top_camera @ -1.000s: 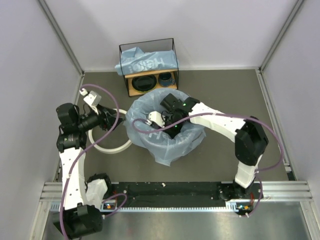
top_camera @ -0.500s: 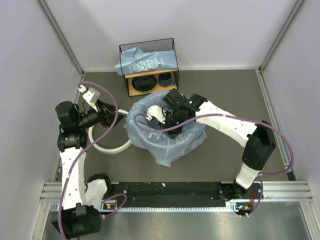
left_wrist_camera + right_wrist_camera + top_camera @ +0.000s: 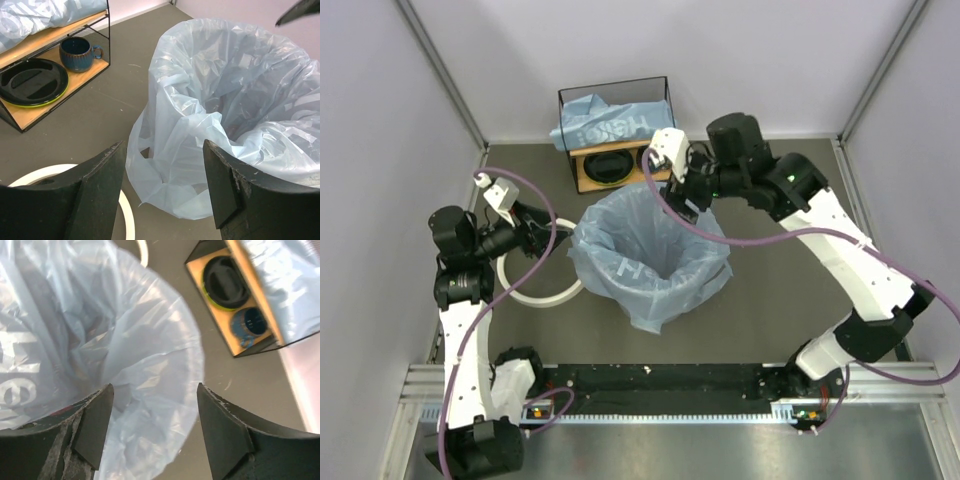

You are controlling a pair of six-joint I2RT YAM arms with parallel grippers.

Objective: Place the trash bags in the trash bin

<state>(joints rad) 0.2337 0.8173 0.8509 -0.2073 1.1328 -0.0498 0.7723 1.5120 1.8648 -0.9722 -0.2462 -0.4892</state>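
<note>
A light-blue trash bag (image 3: 650, 262) lines the trash bin and drapes over its rim; the bin's walls are hidden under the film. In the left wrist view this bag (image 3: 235, 100) fills the right side. A second trash bag (image 3: 615, 122) with white lettering lies on top of the shelf. My left gripper (image 3: 550, 240) is open just left of the bin, empty. My right gripper (image 3: 688, 198) hangs open above the bin's back right edge, holding nothing; in its wrist view the right gripper (image 3: 152, 407) frames the bag's edge (image 3: 150, 365).
The bin's white ring (image 3: 535, 290) lies on the floor to the left, under my left gripper. At the back stands a black-wire wooden shelf (image 3: 582, 175) holding a dark plate (image 3: 605, 165) and a blue cup (image 3: 651, 157). Walls close in on both sides.
My right gripper has risen out of the bin toward the back right and opened, letting go of the bag film. The left arm has barely moved.
</note>
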